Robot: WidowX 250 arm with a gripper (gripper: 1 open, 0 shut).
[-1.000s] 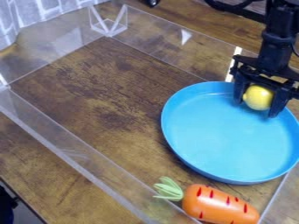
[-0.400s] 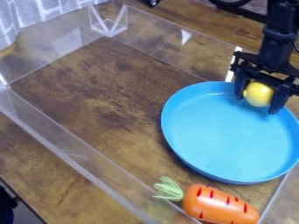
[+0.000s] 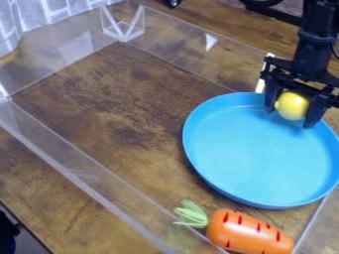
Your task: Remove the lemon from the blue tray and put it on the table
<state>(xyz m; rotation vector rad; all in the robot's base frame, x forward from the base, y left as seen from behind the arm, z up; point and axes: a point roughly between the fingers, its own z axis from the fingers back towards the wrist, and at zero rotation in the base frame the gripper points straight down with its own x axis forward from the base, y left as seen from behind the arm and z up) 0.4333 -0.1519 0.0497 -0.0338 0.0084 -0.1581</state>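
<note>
**Lemon pinched at the plate's far rim, not yet carried off**

Little has shifted since the earlier frames: the blue plate sits where it did, with a slight lift of the end effector and lemon.

Places, all taken from the blue plate:
- Lemon: at the plate's far right rim, over the inner edge, between the two dark fingers. Whether it has cleared the plate floor I cannot tell from this angle.
- End effector: pointing straight down above that same rim, closed on the lemon, one finger either side.
- Carrot: on the counter just beyond the plate's near edge, lying flat, leaves toward the left.
- Counter: bare dark wood opens out to the plate's left, fenced by clear walls.

Judgement: grasp made, removal barely begun; the lemon needs to rise and travel left to bare wood.

Risks:
- Smooth, rounded lemon held at partial closure; a quick sideways move could squirt it free and drop it back onto the plate.
- Too low a path would snag the raised rim and drag or tip the plate.
- Released from height, the lemon would likely roll toward the clear walls.
</note>
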